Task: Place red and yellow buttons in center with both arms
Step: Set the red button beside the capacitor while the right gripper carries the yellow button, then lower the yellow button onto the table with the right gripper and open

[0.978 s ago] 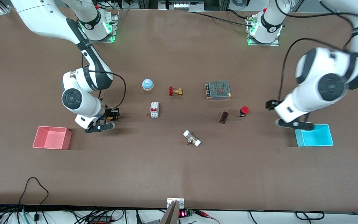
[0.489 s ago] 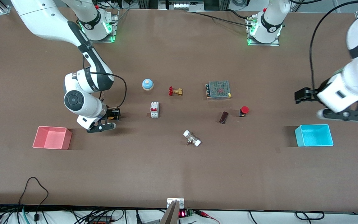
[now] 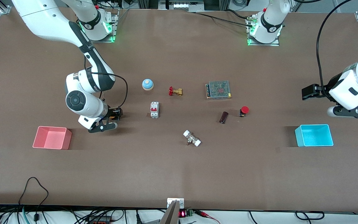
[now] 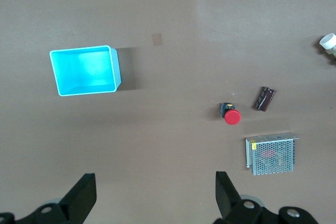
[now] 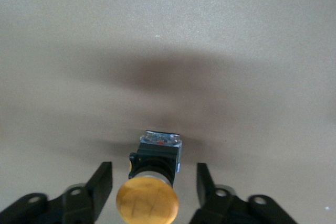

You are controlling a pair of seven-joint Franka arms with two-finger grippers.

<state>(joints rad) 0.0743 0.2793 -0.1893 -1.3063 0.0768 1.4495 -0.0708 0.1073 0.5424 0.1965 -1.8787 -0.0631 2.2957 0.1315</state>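
Red button [image 3: 244, 110] sits on surface [image 3: 179, 174] by a dark cylinder [image 3: 223, 117], left end effector [image 3: 311, 92] high near blue bin [image 3: 314, 135]; left wrist: fingers [image 4: 84, 195] spread, empty; right wrist: right end effector [image 5: 155, 182] open around yellow button [image 5: 147, 202].

A matte brown desk [image 3: 179, 174] fills the scene under even light. Black cables [image 3: 36, 189] trail along its near edge, and aluminium framing [image 3: 3, 7] stands at a far corner.
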